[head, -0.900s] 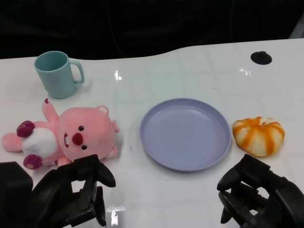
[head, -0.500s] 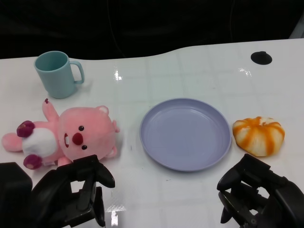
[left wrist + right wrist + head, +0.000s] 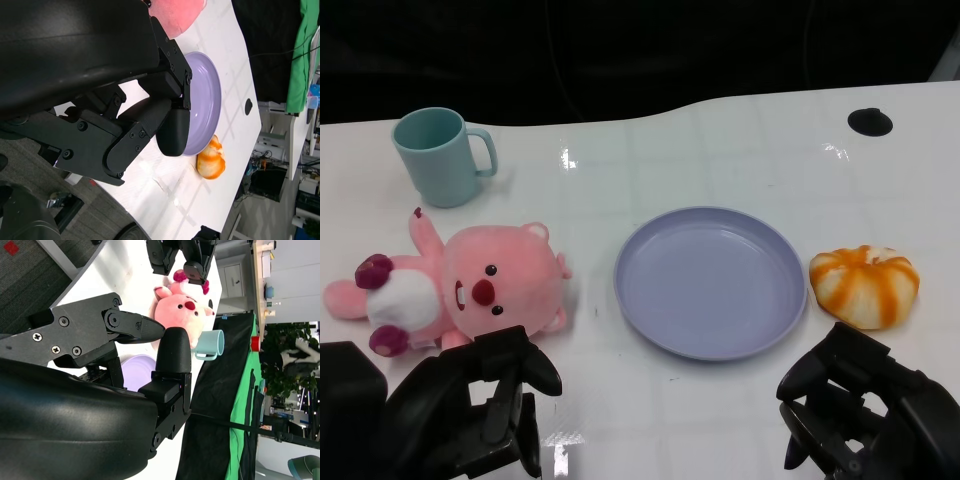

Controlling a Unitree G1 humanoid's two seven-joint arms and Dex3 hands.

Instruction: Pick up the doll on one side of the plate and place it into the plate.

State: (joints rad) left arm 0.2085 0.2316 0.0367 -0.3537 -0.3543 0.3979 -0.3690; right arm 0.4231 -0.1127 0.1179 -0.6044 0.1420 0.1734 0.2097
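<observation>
Our left hand (image 3: 480, 405) hangs empty, fingers nearly closed, just before the doll (image 3: 460, 285), left of the plate (image 3: 710, 282).

teal mug (image 3: 440, 156): upright, far left | orange-white striped bun (image 3: 864, 285): right side | white table (image 3: 720, 150)

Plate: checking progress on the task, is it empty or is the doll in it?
Empty. The plate shows only bare purple surface; the doll lies on the table beside it.
</observation>
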